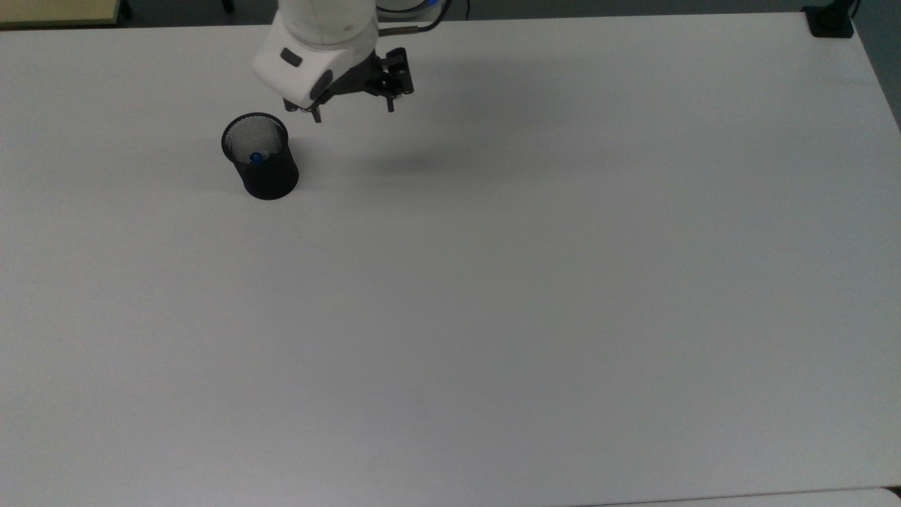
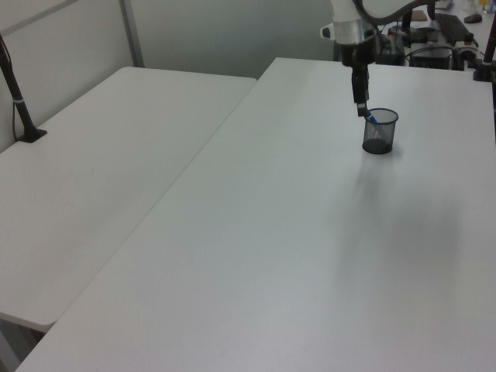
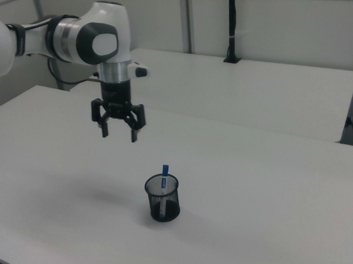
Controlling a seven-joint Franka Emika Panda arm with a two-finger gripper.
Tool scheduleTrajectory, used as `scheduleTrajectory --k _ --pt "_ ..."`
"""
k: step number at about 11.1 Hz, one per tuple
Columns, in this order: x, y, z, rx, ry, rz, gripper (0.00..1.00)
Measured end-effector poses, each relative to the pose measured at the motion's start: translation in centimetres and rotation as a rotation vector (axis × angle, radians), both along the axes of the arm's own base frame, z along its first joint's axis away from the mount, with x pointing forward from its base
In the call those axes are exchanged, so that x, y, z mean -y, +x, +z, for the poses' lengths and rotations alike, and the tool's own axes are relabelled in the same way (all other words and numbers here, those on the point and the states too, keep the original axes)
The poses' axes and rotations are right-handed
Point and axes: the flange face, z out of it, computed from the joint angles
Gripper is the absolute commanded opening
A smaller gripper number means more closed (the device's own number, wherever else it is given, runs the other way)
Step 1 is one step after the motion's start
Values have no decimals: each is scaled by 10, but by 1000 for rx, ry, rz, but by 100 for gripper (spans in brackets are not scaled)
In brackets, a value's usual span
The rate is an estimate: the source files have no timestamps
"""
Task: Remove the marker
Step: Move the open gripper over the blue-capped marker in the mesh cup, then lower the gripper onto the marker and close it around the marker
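We see the gripper (image 3: 118,133) hanging above the desk (image 1: 535,282), fingers spread wide, nothing between them. In the top view it sits near the desk's far edge, just to the top view's right of the mesh cup (image 1: 260,158) and apart from it. The marker (image 3: 164,174) stands inside the cup, blue end up, poking above the rim and leaning on the wall. In the left view the gripper (image 2: 359,108) lines up just above the marker's tip (image 2: 370,118); we can't tell contact there.
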Motion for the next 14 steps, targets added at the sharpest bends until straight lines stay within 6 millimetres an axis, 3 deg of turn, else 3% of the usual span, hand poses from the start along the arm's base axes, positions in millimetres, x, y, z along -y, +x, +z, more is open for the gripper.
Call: scheduleTrajectory --k 4,6,11,14 --pt "89 -4 11 32 -12 54 78" --pt "111 -3 13 71 -21 60 73" --pt "117 16 -28 77 -43 62 53" --pt "111 30 -63 62 -54 77 27"
